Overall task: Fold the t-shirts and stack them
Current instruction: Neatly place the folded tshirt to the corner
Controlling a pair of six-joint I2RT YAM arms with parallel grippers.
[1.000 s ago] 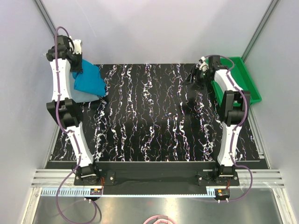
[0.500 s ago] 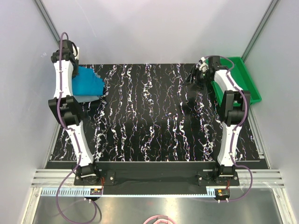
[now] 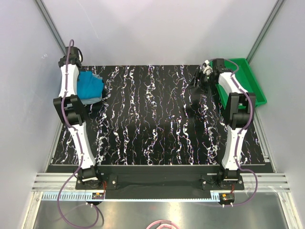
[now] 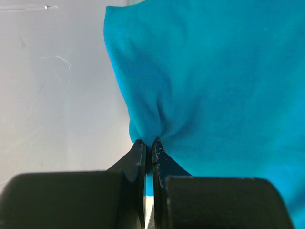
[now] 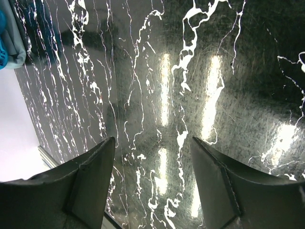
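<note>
Stacking step, by the look of it, with most of the task seemingly behind. At the far-left corner of the table [image 3: 152, 129]: teal-blue t-shirt [image 3: 91, 86] bunched on top of the pale grey-blue t-shirt [image 3: 93, 100], only a sliver of the paler cloth showing along the near side.

State of the left gripper [image 4: 148, 143]: closed right down on a pinch of the teal cloth, fabric puckering out from between the fingertips, pale side wall [image 4: 52, 95] close behind. State of the right gripper [image 5: 152, 140]: spread wide, holding nothing, hovering over bare table at the far-right side, just beside the green tray [image 3: 252, 83].

Next, most likely: lower the pinched fold, let go, then draw back clear of the cloth without dragging the top shirt off the lower one. Neatly folded or merely heaped? Cannot tell from above. Perhaps some squaring up needed first.

Edges and room: very little slack at that far-left corner of the table. Stack close to the left edge and near the far edge, wall just beyond. Some risk of cloth sliding over the edge if released too far out, so safer to release toward the table's middle. Plenty of open surface across the table's centre and near half for any re-folding. Right arm well apart on the table's far-right side, no clash likely.
</note>
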